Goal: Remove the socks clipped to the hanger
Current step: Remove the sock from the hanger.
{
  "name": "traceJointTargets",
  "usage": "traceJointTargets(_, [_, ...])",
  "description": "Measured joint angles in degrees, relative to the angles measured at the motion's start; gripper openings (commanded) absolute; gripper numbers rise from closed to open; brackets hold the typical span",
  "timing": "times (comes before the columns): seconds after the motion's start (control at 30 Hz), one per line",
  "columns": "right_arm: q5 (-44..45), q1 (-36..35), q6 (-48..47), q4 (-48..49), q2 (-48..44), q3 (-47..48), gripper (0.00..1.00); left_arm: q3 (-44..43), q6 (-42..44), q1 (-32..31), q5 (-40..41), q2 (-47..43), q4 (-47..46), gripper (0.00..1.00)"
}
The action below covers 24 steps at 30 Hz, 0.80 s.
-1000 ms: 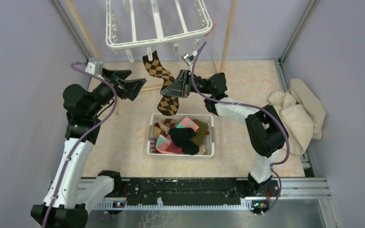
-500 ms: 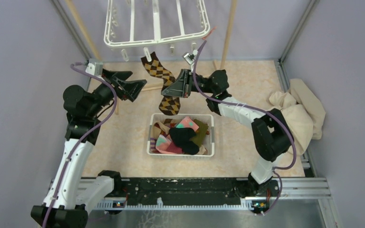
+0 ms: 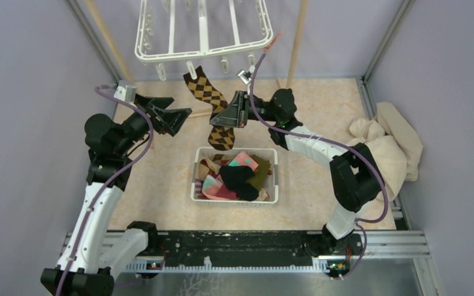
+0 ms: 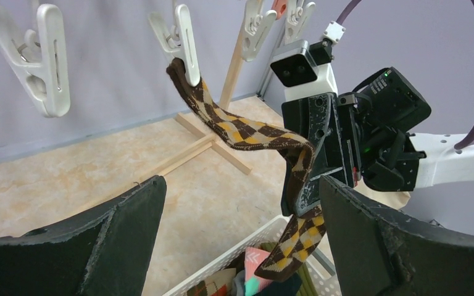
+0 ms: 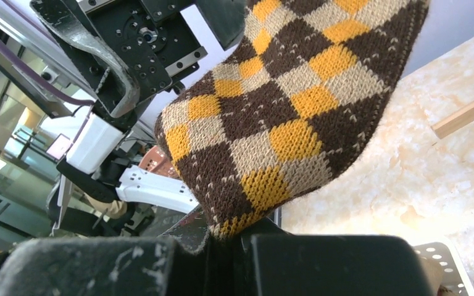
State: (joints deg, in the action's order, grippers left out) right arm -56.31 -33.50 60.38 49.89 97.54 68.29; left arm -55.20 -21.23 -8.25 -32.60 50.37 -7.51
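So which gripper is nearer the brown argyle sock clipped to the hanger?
Right. The right gripper is shut on the middle of the argyle sock; the left gripper hangs open to its left, apart from it.

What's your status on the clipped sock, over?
Right gripper shut on argyle sock. Sock clipped to hanger. Left gripper open, empty. Nothing in the way.
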Motion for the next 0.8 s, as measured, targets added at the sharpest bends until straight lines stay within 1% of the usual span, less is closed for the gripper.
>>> traceJointTargets(0.5, [0.74,0.02,-0.85,-0.39,-1.79,-0.17,0.0,4.61,-1.44,0.0,-0.44,-0.59,-3.61,0.99])
traceJointTargets(0.7, [0.94,0.04,-0.83,0.13,-1.81,-2.4,0.0,4.9,-1.55,0.0,-0.26,-0.7,-3.04,0.99])
traceJointTargets(0.8, [0.94,0.04,-0.87,0.07,-1.81,-3.21,0.0,5.33,-2.6,0.0,-0.46,-0.66,-4.57,0.99])
